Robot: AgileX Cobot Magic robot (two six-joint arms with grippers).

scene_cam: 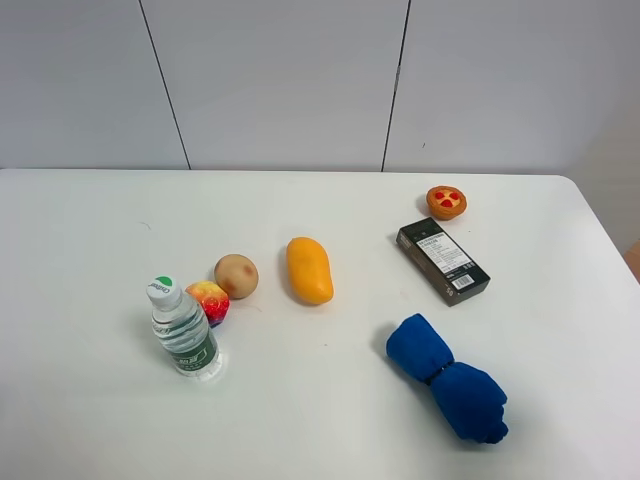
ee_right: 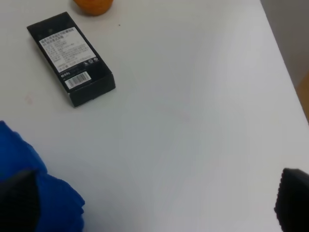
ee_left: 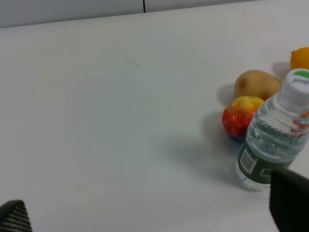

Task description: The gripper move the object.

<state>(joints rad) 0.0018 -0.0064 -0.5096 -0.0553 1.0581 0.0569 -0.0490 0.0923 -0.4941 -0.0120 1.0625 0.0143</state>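
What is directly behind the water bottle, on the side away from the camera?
Behind the water bottle sits the peach, close against it, and behind that the potato. The bottle covers the peach's lower left part, so whether they touch is unclear.

The table [scene_cam: 320, 420] is showing a smooth, matt white top. The potato [scene_cam: 236, 276] is looking dull and slightly rough-skinned, while the mango [scene_cam: 309, 270] is looking smooth with a soft sheen. The peach [scene_cam: 210, 301] is glinting as if glossy. The bottle [scene_cam: 183, 331] is showing clear ribbed plastic with a shiny label and a matt cap. The box [scene_cam: 443, 261] is looking like matt black card, and the blue cloth [scene_cam: 447, 378] is looking soft and fuzzy.
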